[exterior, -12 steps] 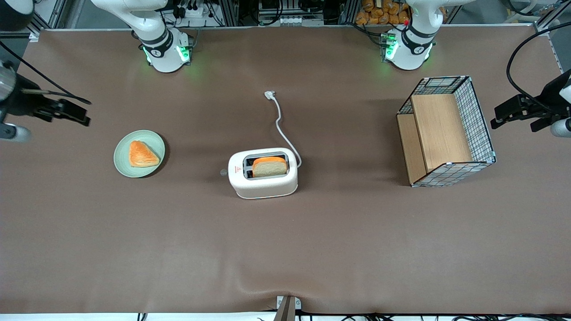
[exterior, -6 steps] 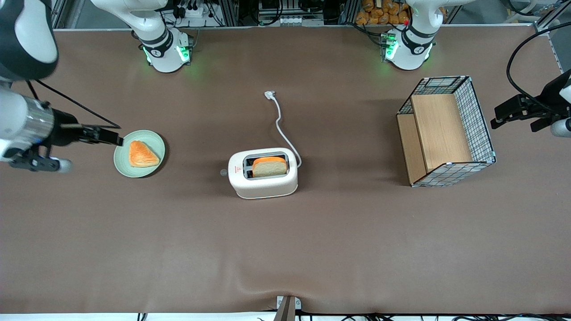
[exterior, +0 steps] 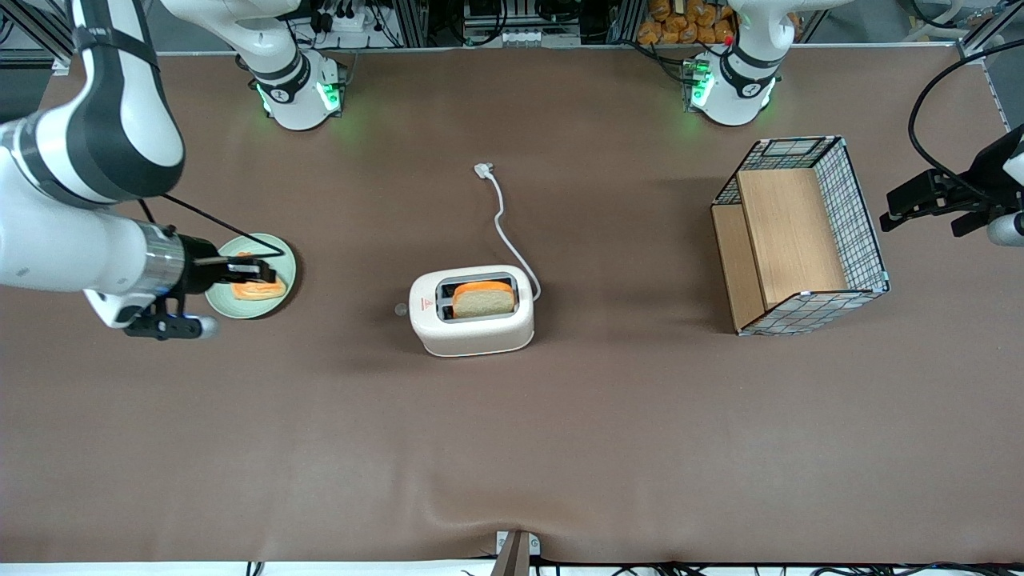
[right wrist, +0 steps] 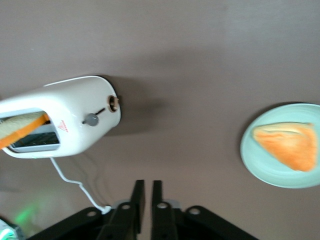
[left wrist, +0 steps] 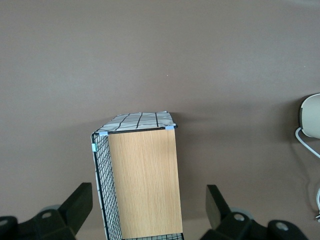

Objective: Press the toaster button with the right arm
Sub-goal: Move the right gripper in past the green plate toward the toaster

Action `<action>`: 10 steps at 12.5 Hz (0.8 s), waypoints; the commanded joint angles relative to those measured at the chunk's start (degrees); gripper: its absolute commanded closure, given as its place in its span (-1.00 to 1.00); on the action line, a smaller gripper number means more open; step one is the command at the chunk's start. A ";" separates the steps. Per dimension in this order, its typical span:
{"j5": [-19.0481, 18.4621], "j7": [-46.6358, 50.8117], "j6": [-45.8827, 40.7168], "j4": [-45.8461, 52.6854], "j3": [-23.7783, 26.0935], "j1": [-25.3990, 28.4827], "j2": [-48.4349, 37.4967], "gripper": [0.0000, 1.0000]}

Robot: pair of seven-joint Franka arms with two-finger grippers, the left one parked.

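Note:
The white toaster (exterior: pixel 472 328) stands mid-table with a slice of toast (exterior: pixel 483 298) in one slot. It also shows in the right wrist view (right wrist: pixel 65 107). The toaster button (exterior: pixel 401 309) is a tiny grey knob on the short end wall that faces the working arm's end of the table, and it shows in the right wrist view (right wrist: pixel 91 119). My right gripper (exterior: pixel 270 275) hovers over a green plate, well apart from the toaster and level with the button's end. In the right wrist view its fingers (right wrist: pixel 147 183) are shut with only a sliver between them, holding nothing.
The green plate (exterior: pixel 286 258) with an orange pastry (exterior: pixel 260 290) lies under the gripper, and shows in the right wrist view (right wrist: pixel 255 162). The white cord (exterior: pixel 502 220) runs from the toaster away from the front camera. A wire-and-wood basket (exterior: pixel 792 232) lies toward the parked arm's end.
The right arm has swung in from the table's edge toward the toaster. Its gripper now hangs over the plate and pastry, nearer the front camera than before.

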 commanded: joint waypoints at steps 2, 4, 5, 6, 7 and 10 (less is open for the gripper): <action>2.74 -5.68 6.70 -4.40 0.04 2.95 2.46 1.00; 8.69 -7.28 9.24 -4.75 0.04 3.57 4.84 1.00; 10.29 -7.98 10.30 -4.75 -0.04 4.00 6.07 1.00; 11.43 -7.99 11.88 -4.75 0.04 4.79 6.78 1.00; 12.31 -7.99 12.76 -4.84 0.04 5.49 8.01 1.00; 16.18 -7.99 17.94 -5.45 -0.04 8.22 10.21 1.00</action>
